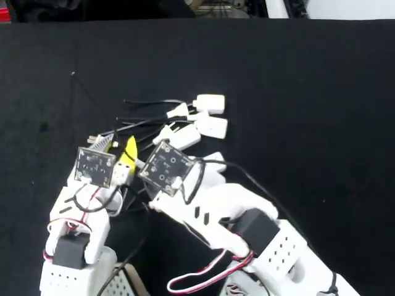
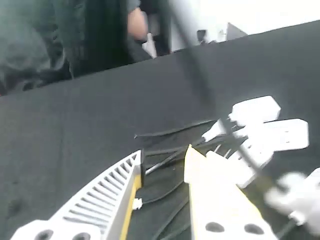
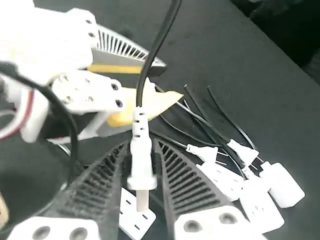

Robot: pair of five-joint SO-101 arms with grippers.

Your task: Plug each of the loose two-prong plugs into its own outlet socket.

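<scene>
My right gripper (image 3: 141,146) is shut on a white two-prong plug (image 3: 140,167), whose black cable runs up out of the fingers. The plug's front end points at a white socket block (image 3: 136,219) lying under the jaws; I cannot tell whether it touches. Two loose plugs (image 3: 202,151) (image 3: 243,148) lie with their black cables beside three more white sockets (image 3: 223,178) (image 3: 258,208) (image 3: 283,186). My left gripper (image 2: 162,162) is open over black cables, its yellow-edged finger (image 3: 140,107) close beside the right gripper. From above, both grippers (image 1: 123,148) (image 1: 166,139) meet at the socket cluster (image 1: 210,126).
The black table (image 1: 308,80) stretches wide behind and to both sides of the cluster. Thin black cables (image 1: 148,103) fan out to the left of the sockets. A person in dark clothing stands beyond the far edge.
</scene>
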